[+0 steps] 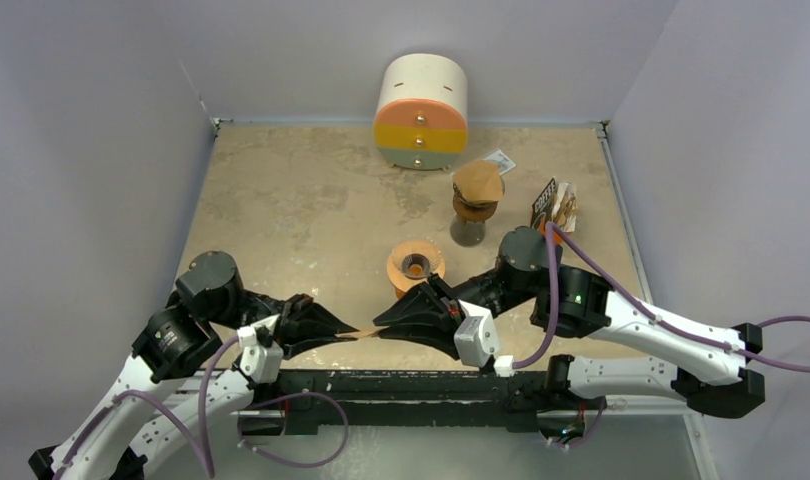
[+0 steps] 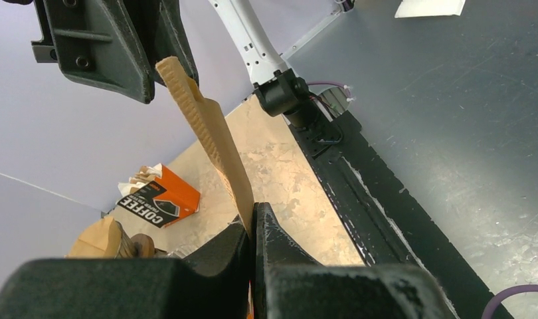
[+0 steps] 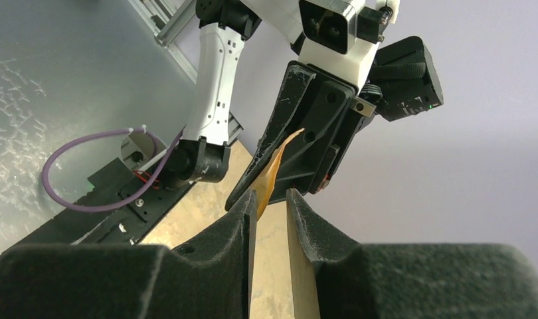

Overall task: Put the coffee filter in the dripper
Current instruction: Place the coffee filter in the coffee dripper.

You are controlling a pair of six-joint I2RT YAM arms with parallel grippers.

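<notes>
Left gripper (image 2: 255, 219) pinches the paper coffee filter (image 2: 213, 139). Right gripper (image 3: 271, 199) stands part-spread astride its free edge — close squarely before pulling.

The left pincer (image 2: 254, 219) is pressing its two black fingers together on the lower edge of the brown coffee filter (image 2: 213, 139). The filter is slanting up and to the left, its ribbed upper end reaching the black fingers of the right pincer (image 2: 167, 83) at the top of the view. Beyond it an orange box (image 2: 161, 203) lettered COFFEE is lying on the mottled beige desk (image 2: 279, 173), with paper (image 2: 143, 176) filters sticking out of its open top. A black rail (image 2: 366, 199) is running along the desk's edge.
</notes>
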